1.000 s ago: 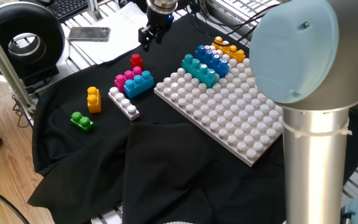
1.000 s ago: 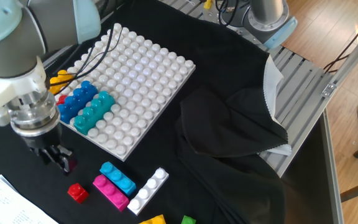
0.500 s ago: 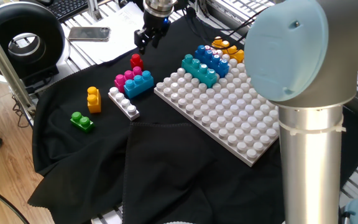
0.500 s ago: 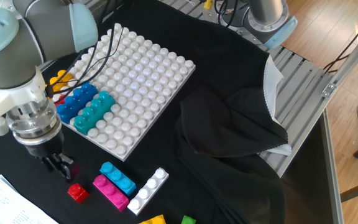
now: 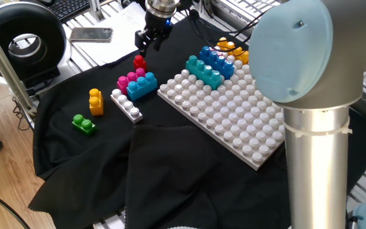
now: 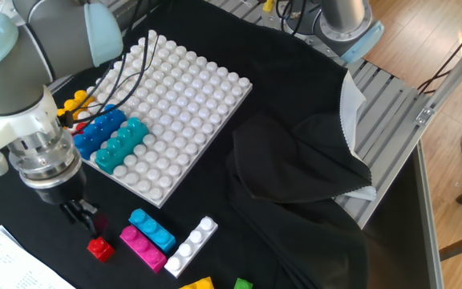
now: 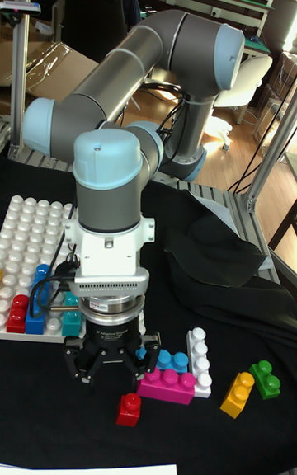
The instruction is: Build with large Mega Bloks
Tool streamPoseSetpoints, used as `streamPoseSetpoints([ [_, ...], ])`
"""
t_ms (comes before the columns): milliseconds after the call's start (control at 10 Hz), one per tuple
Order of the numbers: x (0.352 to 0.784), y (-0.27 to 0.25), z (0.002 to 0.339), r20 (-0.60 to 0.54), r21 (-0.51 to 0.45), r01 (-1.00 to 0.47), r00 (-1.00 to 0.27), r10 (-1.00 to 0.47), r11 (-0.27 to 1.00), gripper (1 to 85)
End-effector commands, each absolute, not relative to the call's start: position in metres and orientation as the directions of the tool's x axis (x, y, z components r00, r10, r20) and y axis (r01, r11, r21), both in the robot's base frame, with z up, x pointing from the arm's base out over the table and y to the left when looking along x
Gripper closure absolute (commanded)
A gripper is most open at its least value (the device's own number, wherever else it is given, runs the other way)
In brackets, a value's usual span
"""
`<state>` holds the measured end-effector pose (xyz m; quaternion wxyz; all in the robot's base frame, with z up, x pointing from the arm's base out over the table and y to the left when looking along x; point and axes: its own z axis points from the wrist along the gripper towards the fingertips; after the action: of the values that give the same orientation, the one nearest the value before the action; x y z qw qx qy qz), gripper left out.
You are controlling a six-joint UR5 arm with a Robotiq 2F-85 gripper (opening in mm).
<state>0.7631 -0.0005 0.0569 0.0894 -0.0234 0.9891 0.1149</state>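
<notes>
Your gripper (image 7: 102,366) hangs over the red block (image 7: 128,409), which sits at about 5 o'clock. Its fingers are spread apart and hold nothing.

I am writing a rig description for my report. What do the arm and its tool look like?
The arm has thick grey tubes with pale blue caps at the joints. Its wrist ends in a white ring, then a ribbed silver collar. Below it sits the black tool with three dark fingers. Black cables run along the wrist.
</notes>
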Motion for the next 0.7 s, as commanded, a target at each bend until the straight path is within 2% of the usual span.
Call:
streamPoseSetpoints([
  [0, 0.767, 0.017, 0.061, -0.182, 0.292, -0.007, -0.982, 0.049, 0.957, 25.0],
  [400, 0.790, 0.020, 0.047, -0.242, 0.281, 0.018, -0.966, 0.089, 0.959, 17.7],
  [600, 0.796, 0.022, 0.041, -0.245, 0.293, 0.041, -0.962, 0.117, 0.955, 17.0],
])
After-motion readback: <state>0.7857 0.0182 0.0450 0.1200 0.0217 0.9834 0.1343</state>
